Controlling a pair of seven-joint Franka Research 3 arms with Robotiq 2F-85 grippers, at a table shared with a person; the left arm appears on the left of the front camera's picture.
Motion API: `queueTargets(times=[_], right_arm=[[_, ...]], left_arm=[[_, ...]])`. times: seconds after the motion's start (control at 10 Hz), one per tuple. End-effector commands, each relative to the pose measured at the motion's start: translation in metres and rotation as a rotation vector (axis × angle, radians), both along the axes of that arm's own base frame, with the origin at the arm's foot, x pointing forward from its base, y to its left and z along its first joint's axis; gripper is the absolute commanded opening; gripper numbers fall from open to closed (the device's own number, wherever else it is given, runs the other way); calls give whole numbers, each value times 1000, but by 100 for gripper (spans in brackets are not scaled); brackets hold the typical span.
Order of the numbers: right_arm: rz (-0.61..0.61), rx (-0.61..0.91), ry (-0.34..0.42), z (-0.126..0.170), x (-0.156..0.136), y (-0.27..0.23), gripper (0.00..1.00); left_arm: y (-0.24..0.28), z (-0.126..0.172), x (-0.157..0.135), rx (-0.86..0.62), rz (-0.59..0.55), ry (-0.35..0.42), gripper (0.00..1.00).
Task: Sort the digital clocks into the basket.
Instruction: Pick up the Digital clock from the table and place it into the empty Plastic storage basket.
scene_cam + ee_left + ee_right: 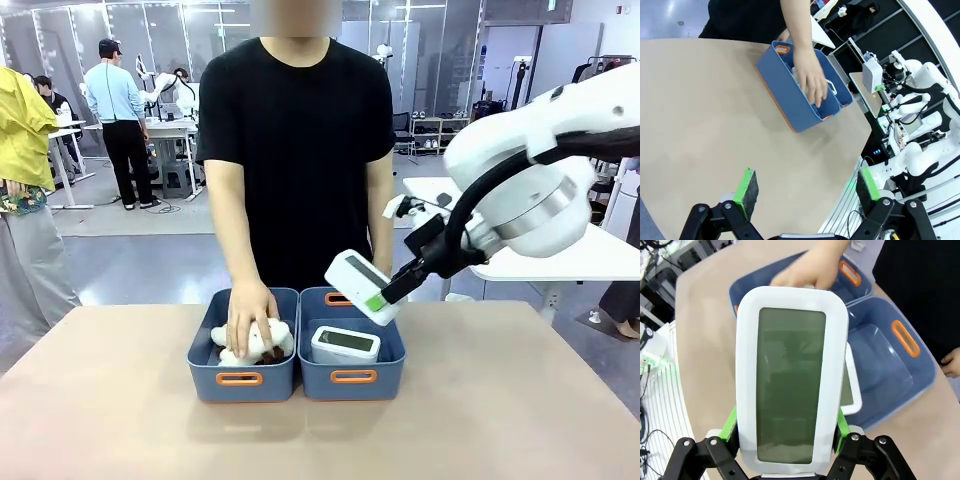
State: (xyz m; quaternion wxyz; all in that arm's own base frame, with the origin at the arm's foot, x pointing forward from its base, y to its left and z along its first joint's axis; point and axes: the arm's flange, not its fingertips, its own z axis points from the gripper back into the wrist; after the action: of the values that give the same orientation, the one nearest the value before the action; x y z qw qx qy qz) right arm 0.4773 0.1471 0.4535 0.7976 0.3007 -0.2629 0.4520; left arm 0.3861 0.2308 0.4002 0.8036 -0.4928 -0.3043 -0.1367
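The right pincer [392, 290], closed on a white rounded plastic digital clock [361, 286], hovers above the blue rectangular plastic basket [352, 377]; next it should lower and release beside the clock inside [345, 344]. The left pincer [805, 192] stands wide open, empty.

- Front view looks from my side across the table [100, 400] toward the person [295, 150].
- My left wrist looks from farther off, my right from close above; both share the blue baskets [790, 95].

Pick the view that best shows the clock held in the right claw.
The right wrist view: the held clock faces the camera, LCD plain. The front view shows it tilted above the right-hand basket. The left wrist view shows it small and distant.
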Motion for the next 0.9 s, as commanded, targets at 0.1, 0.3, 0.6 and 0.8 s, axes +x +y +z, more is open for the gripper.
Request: queueTargets(times=[0.1,0.3,0.6,0.8], right_arm=[[-31,99,-25,25,-7,-65,0],[-55,122,-41,37,-15,-104,0],[-68,130,-35,34,-14,-113,0],[-50,88,-42,26,-7,-84,0]], left_arm=[[-1,3,-2,9,2,19,100],[-1,3,-2,9,2,19,100],[-1,3,-2,9,2,19,100],[-1,3,-2,9,2,19,100]])
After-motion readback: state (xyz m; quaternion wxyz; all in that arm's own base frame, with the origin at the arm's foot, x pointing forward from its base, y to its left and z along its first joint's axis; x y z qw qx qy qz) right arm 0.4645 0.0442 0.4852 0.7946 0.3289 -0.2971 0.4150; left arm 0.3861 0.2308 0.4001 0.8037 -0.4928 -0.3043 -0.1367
